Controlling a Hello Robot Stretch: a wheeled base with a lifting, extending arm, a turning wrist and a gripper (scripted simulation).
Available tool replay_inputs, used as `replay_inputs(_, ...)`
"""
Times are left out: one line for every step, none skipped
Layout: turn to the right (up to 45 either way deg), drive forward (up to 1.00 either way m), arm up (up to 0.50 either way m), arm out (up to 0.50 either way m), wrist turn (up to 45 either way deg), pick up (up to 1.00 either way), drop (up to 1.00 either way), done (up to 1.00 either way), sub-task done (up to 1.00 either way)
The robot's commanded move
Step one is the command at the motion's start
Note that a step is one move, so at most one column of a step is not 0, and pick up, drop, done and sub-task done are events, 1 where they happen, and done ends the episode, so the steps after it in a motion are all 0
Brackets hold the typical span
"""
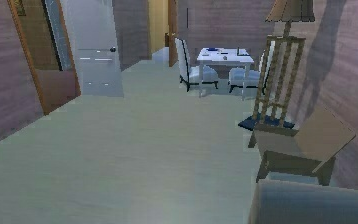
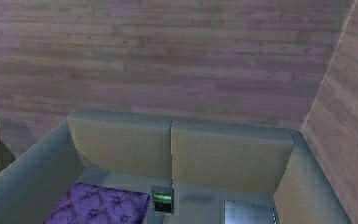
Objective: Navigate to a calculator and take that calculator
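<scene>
A small dark upright thing with a green patch on its face (image 2: pixel 163 200) stands on the seat of a grey-beige sofa (image 2: pixel 227 150) in the arm side view, near the bottom middle. It may be the calculator, but its shape is too small to tell. Just left of it lies a purple patterned cushion or throw (image 2: pixel 99 205). A flat grey thing (image 2: pixel 249 212) lies on the seat to its right.
In the forward view, pale floor (image 1: pixel 137 140) runs toward a white door (image 1: pixel 94 50) on the left and a dining table (image 1: pixel 225 57) with chairs at the back. A floor lamp (image 1: pixel 283 70), a wooden chair and the sofa's corner (image 1: pixel 307 205) line the right side.
</scene>
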Motion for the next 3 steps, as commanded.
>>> replay_inputs(0.0,0.0,0.5,0.0,0.0,0.0,0.0,0.0,0.0)
replay_inputs(0.0,0.0,0.02,0.0,0.0,0.0,0.0,0.0,0.0)
replay_inputs(0.0,0.0,0.0,0.34,0.0,0.0,0.0,0.0,0.0)
